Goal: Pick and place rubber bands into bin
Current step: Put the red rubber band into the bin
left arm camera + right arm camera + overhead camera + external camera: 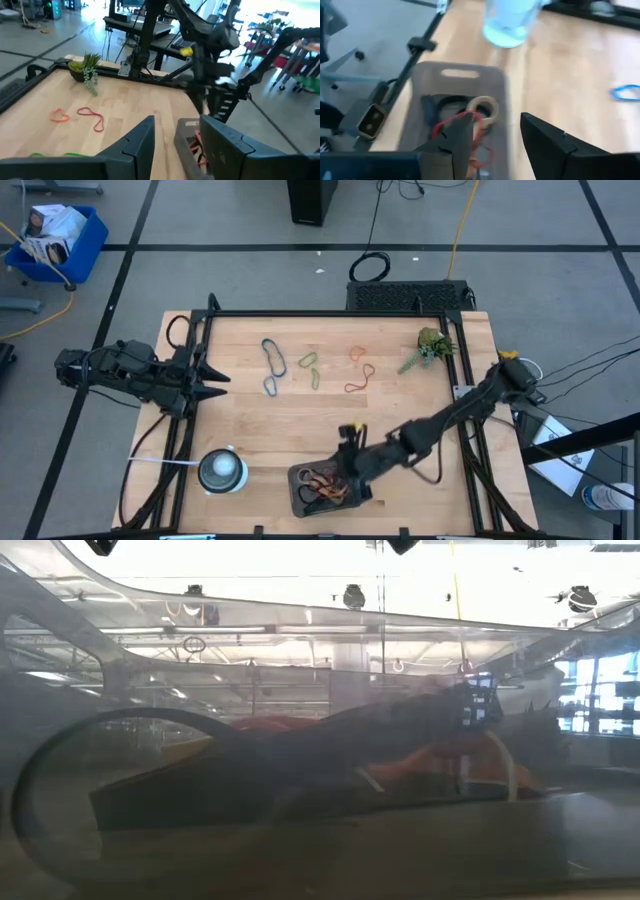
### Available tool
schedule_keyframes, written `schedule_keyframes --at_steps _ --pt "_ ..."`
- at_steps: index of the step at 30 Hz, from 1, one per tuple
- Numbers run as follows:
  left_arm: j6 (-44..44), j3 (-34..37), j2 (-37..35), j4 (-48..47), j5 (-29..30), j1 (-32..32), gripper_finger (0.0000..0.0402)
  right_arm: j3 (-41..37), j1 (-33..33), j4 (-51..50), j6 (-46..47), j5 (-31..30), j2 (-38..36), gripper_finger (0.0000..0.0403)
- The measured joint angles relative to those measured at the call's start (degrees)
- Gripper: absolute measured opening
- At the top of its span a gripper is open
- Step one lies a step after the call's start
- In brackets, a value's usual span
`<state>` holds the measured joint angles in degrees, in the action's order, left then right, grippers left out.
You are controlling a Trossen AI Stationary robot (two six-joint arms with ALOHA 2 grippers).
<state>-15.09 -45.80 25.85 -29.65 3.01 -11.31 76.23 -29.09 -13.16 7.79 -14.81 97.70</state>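
Note:
The dark grey bin point(300, 498) stands near the table's front edge and holds red, orange and tan rubber bands point(470, 125). My right gripper point(347, 463) is moving well above the bin, open, its fingers point(455, 142) apart with nothing between them. More rubber bands lie flat on the wood farther back: blue point(270, 356), green point(309, 361), orange point(357, 352) and red point(360, 381). My left gripper point(212, 383) waits at the table's left side, open, and points toward the right.
A round white object point(222, 471) sits left of the bin. A small green plant point(431, 345) stands at the far right corner. Black frame rails point(320, 313) run along the table's edges. Bare wood lies between the loose bands and the bin.

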Motion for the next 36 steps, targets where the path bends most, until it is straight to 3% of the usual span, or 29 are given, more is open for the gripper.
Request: schedule_keyframes --at_steps 6,11,16,21,31,36 --pt "4.1 0.0 -3.5 6.8 -6.1 0.0 0.0161 0.0 6.3 -8.4 1.0 -0.1 -8.7 0.0155" --pt "5.1 -0.1 -8.5 4.6 -1.5 0.0 0.0161 0.0 12.4 -16.4 -0.9 0.0 -14.3 0.0145" --pt "7.6 0.0 -11.5 3.8 -1.5 0.0 0.0161 0.0 19.3 -23.7 -3.3 0.1 -16.1 0.0138" --pt "8.6 0.0 -12.2 3.2 -0.7 0.0 0.0161 -2.8 23.6 -21.4 -11.3 0.0 -16.1 0.0137" --pt "2.8 0.0 -12.0 2.4 -0.1 0.0 0.0161 -14.4 24.6 -23.9 -12.6 0.0 -16.1 0.0136" --pt "4.4 0.0 -12.0 2.4 0.0 0.0 0.0161 -21.9 24.9 -16.2 -14.9 -3.6 -16.0 0.0137"
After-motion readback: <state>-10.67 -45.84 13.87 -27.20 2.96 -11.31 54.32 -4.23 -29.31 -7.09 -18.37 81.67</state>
